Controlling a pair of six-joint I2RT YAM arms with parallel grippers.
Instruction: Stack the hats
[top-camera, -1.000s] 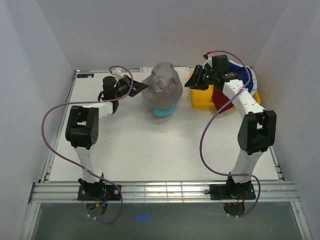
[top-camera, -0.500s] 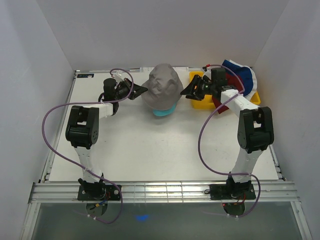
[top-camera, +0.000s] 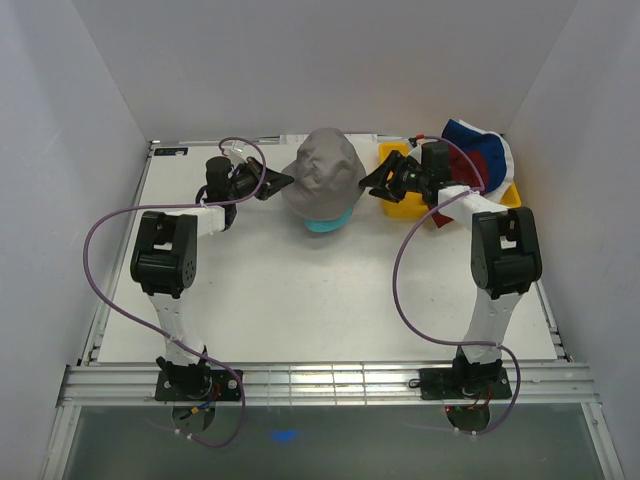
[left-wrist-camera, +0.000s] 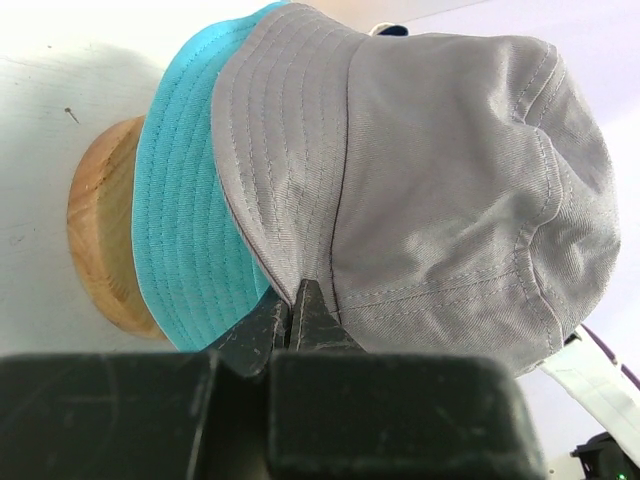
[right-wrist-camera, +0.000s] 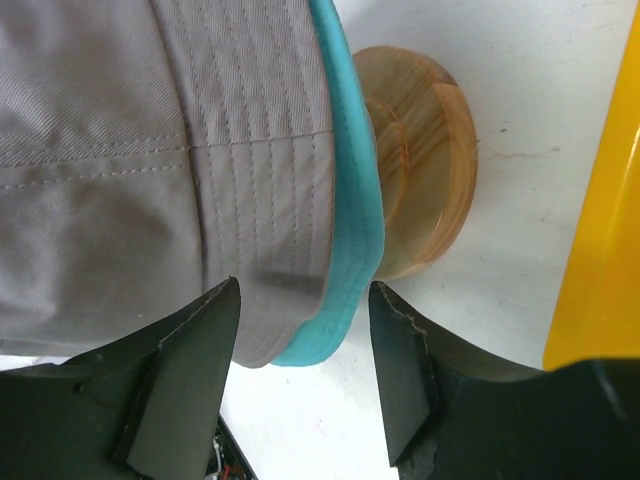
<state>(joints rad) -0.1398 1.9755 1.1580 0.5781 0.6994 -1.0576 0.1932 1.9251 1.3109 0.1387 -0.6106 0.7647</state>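
A grey hat (top-camera: 322, 176) sits over a teal hat (top-camera: 326, 223) on the wooden stand at the back middle. My left gripper (top-camera: 285, 181) is shut at the grey hat's left brim; in the left wrist view its tips (left-wrist-camera: 297, 290) pinch the edge of the grey brim (left-wrist-camera: 420, 170), with the teal hat (left-wrist-camera: 185, 220) beneath. My right gripper (top-camera: 368, 186) is open at the stack's right side; in the right wrist view it (right-wrist-camera: 303, 290) straddles the edges of the grey brim (right-wrist-camera: 240, 190) and the teal brim (right-wrist-camera: 350, 230) without touching. A navy, white and dark red pile of hats (top-camera: 478, 155) lies in the tray.
The wooden stand (right-wrist-camera: 425, 180) shows under the brims, also in the left wrist view (left-wrist-camera: 100, 240). A yellow tray (top-camera: 404, 205) stands just right of the stack, right behind my right gripper; its wall (right-wrist-camera: 605, 210) shows in the right wrist view. White walls enclose the table.
My right gripper has come down beside the hat stack's right brim. The grey hat has settled lower over the teal hat. My left gripper stays at the brim.
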